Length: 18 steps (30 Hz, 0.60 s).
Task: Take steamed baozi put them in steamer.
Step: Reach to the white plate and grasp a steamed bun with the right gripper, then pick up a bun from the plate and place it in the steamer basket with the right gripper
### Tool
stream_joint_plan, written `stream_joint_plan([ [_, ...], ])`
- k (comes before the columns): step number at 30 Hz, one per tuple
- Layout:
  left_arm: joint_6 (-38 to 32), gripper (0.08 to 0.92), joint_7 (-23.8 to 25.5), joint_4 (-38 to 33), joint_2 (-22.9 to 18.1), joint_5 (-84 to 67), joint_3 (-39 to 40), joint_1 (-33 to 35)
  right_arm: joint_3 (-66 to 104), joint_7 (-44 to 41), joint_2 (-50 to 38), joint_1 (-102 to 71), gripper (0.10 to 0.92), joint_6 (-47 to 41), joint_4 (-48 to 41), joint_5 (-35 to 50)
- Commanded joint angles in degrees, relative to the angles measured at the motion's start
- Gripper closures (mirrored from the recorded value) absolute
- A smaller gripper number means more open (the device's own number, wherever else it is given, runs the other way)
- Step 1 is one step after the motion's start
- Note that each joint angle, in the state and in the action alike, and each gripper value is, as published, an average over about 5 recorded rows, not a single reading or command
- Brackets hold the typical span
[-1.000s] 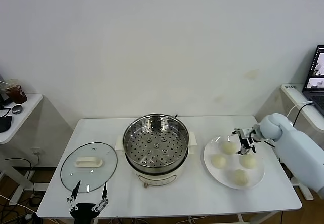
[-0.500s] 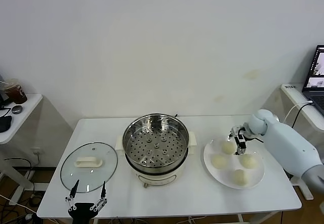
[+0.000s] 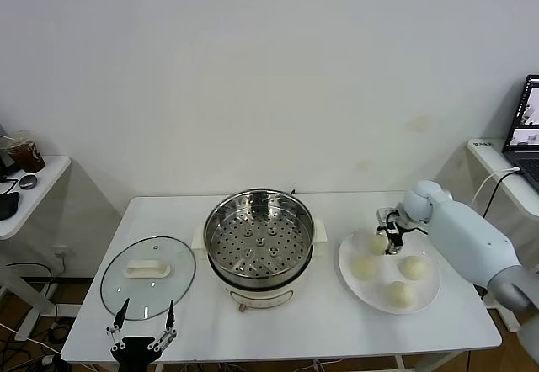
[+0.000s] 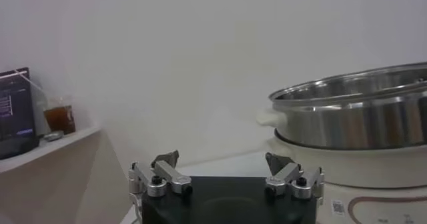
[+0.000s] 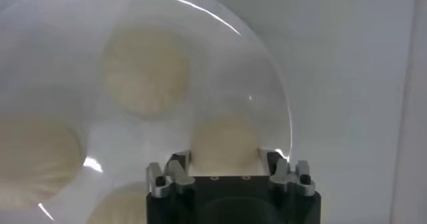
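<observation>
Right gripper (image 3: pixel 389 238) closing on far bun (image 5: pixel 223 144) on plate (image 3: pixel 428 294), left gripper (image 3: pixel 143 320) parked open by lid (image 3: pixel 148 286); next: lift, carry to steamer (image 3: pixel 259 236).

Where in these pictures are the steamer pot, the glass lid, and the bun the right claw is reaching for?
steamer (image 3: pixel 259 241): head view, on its perforated tray.
glass lid (image 3: pixel 148 268): head view, on its white handle.
bun (image 5: pixel 225 145): right wrist view, on its top, between the right gripper (image 5: pixel 227 162) fingers.

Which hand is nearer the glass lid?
Left. The left hand hovers just past the glass lid's near edge; the right hand is across the table, at the plate.
</observation>
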Motion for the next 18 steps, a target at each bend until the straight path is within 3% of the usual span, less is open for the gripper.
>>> stream_joint_plan([
  [1, -0.03, 0.177, -0.03, 0.00, 0.01, 0.04, -0.01, 0.03, -1.04, -0.21, -0.10, 0.89, 0.489, -0.31, 0.48, 0.84],
  [12, -0.01, 0.177, 0.02, -0.44, 0.41, 0.02, 0.53, 0.18, -11.28, -3.18, -9.17, 17.52, 0.491, 1.39, 15.78, 15.07],
  [18, 0.00, 0.177, 0.03, -0.94, 1.07, -0.05, 0.97, 0.22, -20.76, -4.10, -5.24, 32.73, 0.491, 8.86, 16.92, 29.12],
])
